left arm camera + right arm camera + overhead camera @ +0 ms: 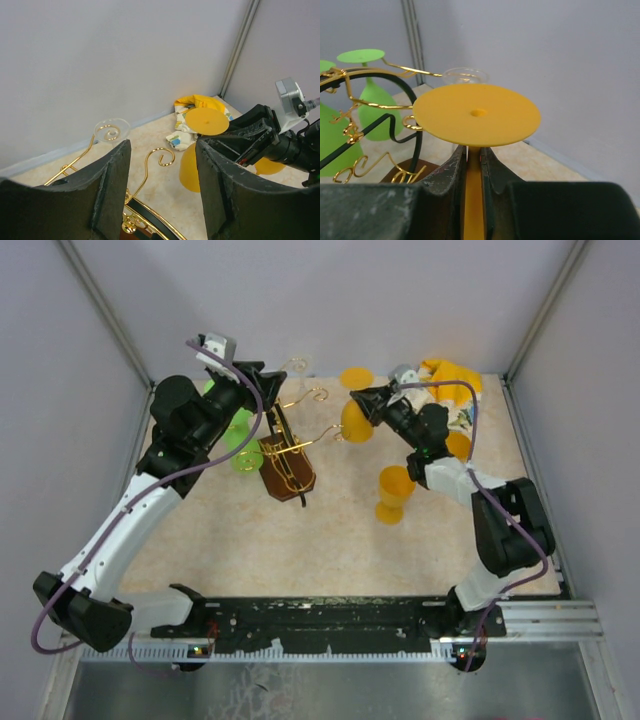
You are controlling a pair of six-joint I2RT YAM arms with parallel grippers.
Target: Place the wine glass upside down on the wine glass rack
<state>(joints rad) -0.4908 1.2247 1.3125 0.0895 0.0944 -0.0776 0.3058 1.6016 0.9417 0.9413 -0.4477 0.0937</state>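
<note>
Right gripper (366,406): clamped tight on the stem of the orange glass (354,420), fingers (451,170) pinching it from both sides.
Glass: upside down in that grip, flat foot (476,114) on top and bowl hanging below. It's up in the air just right of the rack (285,462), not on it yet.
Glass vs rack: the bowl is right by one of the curled gold tips (165,158). Can't tell from here if they actually touch.
Left gripper (270,378): jaws spread wide, nothing pinched. It's parked over the rack's top with gold wire showing in the gap between the fingers (112,175).
Rack: gold wire on a dark brown base, sitting left of centre on the table (300,540). It's standing upright.
Green glasses (240,445): two of them, on the rack's left side, hanging foot up on the wires.
Clear glass (297,365): on a back arm of the rack, its foot resting on a curl.
Spare orange glass (393,492): standing on the table under the right arm, well apart from the rack.
Cloth (450,378): yellow and white, bunched up in the far right corner.
</note>
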